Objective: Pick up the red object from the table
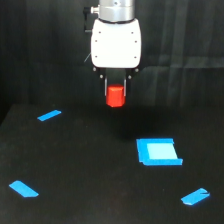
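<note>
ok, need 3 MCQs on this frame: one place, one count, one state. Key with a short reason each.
1. Where is the red object?
A. Lying on the table
B. Between the end effector's fingers, above the table
C. On the blue square piece

2. How many blue tape strips show on the table?
A. One
B. Three
C. Five

3. What is the end effector doing?
A. Shut on the red object
B. Open, holding nothing
C. Shut on the blue square

Key:
1 B: the block sits between the dark fingers, clear of the black surface.
2 B: strips at the exterior view's upper left, lower left and lower right; the blue square piece is separate.
3 A: fingers flank the block on both sides.
</note>
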{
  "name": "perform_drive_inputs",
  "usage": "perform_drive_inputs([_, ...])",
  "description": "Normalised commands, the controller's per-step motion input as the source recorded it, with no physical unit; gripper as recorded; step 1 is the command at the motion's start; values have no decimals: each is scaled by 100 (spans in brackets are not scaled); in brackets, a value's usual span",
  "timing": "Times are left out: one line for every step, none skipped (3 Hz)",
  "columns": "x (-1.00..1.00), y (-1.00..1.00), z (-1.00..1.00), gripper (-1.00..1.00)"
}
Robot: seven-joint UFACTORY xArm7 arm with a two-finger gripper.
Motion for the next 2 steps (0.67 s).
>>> perform_drive_inputs([-3,6,2,-84])
perform_drive_inputs([9,-7,4,-97])
